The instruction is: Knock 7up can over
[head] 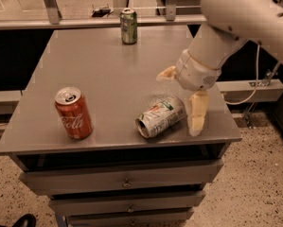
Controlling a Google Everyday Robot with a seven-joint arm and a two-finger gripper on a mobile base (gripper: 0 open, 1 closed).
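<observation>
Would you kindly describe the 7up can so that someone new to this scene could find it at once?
On the grey table, look near the front edge, just beside the robot's open hand. The 7up can lies there on its side, silver-white with green markings; the red Coca-Cola can and the green can both stand upright.

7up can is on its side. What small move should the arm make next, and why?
Probably lift the gripper straight up and clear. The 7up can lies tipped near the table's front edge, so the knock looks done; the open fingers sit close by it and might roll it off.
</observation>
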